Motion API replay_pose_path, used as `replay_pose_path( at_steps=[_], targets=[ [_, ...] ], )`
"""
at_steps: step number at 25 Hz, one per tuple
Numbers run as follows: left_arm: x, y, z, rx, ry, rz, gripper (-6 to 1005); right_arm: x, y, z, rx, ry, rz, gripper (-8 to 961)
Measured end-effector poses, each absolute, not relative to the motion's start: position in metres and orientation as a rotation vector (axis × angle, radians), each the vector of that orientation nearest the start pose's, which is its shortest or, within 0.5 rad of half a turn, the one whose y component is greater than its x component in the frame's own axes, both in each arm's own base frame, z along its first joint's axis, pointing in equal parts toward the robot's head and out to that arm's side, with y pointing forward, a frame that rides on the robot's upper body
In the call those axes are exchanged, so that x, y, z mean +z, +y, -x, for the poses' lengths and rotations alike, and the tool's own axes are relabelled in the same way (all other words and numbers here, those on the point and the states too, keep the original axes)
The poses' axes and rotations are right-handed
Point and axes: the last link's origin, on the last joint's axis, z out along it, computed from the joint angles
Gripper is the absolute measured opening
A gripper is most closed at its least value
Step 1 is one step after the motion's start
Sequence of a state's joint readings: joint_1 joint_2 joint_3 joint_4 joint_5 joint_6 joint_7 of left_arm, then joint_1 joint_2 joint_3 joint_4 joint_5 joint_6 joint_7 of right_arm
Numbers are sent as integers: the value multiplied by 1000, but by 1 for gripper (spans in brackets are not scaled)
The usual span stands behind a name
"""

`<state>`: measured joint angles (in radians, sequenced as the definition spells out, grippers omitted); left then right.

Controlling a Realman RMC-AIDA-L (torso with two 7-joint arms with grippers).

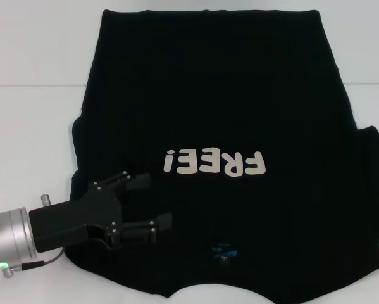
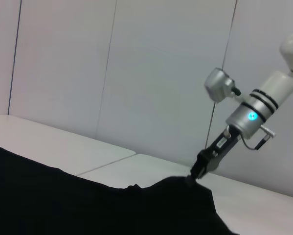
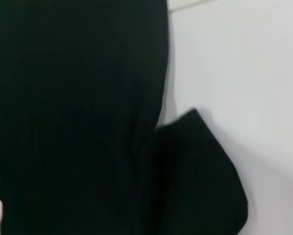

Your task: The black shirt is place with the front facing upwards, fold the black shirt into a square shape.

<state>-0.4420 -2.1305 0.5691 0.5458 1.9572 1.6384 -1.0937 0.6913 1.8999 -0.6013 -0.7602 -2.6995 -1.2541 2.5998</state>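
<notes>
The black shirt (image 1: 208,114) lies spread on the white table, front up. Its cream "FREE!" lettering (image 1: 216,163) reads upside down from my head, and the small blue neck label (image 1: 224,251) is near the front edge. My left gripper (image 1: 154,202) is open, low over the shirt's near left shoulder area, with cloth under its fingers. The right gripper (image 2: 196,172) shows only in the left wrist view, at a raised edge of the shirt (image 2: 87,205) on the right side. The right wrist view shows the shirt's side and a sleeve (image 3: 200,171).
White tabletop (image 1: 31,120) surrounds the shirt on the left and at the back. A seam in the table (image 1: 37,85) runs across at the left. A pale panelled wall (image 2: 136,73) stands behind the table in the left wrist view.
</notes>
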Motion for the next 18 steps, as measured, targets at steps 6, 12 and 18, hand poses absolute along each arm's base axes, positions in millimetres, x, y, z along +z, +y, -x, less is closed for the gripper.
replay_pose_path(
  at_steps=[6,12,18],
  targets=[
    [-20,289,277,-903,-494,2630,948,119,401,-324,93,1662,1859,21],
    [-20,290,276,-902,-492,2633,946,110,412,-305,86,1592,1955,21],
    [-20,291,277,-899,-492,2630,938,85,424,-273,29,1495,2108,22]
  ],
)
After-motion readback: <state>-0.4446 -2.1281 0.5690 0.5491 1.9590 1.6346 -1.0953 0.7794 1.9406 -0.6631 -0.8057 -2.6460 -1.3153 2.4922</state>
